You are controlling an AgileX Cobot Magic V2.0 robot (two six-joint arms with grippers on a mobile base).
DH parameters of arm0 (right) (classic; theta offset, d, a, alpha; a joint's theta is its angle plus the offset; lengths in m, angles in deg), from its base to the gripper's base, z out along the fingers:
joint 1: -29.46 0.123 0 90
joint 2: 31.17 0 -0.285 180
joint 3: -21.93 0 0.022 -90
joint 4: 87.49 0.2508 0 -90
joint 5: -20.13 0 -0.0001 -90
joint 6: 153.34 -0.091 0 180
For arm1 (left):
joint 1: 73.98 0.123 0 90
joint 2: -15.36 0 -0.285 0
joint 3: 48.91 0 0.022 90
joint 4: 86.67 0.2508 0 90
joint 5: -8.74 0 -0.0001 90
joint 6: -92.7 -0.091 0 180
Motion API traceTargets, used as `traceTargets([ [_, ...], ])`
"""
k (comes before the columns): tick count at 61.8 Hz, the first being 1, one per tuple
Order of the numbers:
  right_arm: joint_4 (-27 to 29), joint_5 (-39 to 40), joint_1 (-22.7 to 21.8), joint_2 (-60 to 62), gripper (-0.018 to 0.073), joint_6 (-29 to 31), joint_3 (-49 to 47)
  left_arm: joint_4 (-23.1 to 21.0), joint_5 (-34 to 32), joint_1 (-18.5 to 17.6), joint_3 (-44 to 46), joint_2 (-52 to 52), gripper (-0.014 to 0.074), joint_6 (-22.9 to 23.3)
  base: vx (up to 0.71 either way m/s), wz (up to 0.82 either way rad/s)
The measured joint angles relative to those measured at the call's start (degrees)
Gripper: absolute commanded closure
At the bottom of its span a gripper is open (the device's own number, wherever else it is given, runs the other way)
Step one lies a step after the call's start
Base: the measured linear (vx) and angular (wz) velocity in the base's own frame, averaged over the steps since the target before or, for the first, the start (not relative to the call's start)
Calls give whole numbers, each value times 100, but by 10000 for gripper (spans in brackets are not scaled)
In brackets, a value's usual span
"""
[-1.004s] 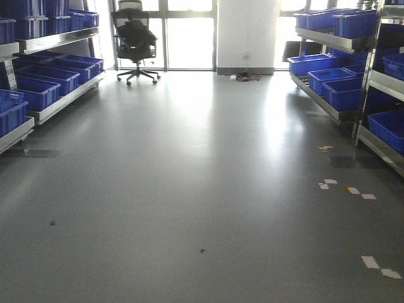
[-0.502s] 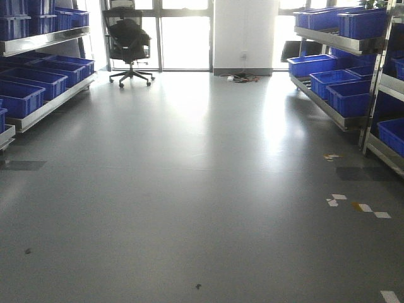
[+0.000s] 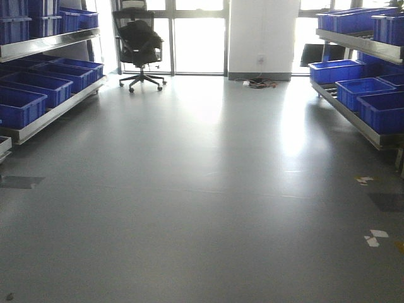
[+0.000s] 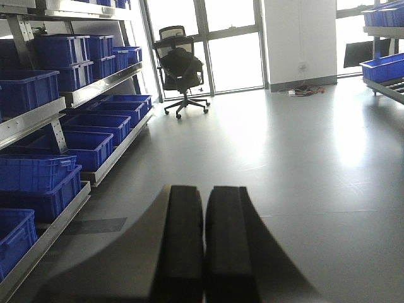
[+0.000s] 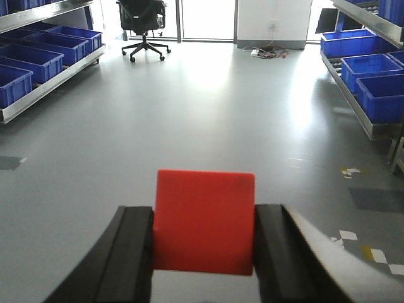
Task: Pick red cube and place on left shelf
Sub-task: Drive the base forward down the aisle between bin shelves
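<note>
My right gripper [image 5: 204,214] is shut on the red cube [image 5: 204,222]. Its black pads press the cube's left and right faces, and it hangs above the grey floor. The left gripper [image 4: 204,189] is shut, its two pads together with nothing between them. The left shelf [image 3: 57,112] is a steel rack along the left wall carrying dark-blue crates [image 3: 25,104]. It also shows in the left wrist view, where the shelf [image 4: 101,82] is near on the left, and in the right wrist view, where the shelf [image 5: 50,85] sits far left. Neither gripper appears in the front view.
A black office chair [image 3: 140,45] stands by the windows at the back. A second steel rack [image 3: 353,117] with blue crates lines the right wall. Cables [image 3: 259,82] lie at the foot of the white pillar. Tape marks [image 3: 375,237] dot the floor at right.
The front view has advanced down the aisle and swung slightly left: the floor marks slid down and right, the nearest left crates passed out of view, and the right rack shifted right.
</note>
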Motion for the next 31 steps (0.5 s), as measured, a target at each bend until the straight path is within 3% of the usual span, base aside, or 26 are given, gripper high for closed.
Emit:
traceTargets([
  [31,0,0,0,0,501,0,0,0,0,0,0,0,491,0,64,13],
])
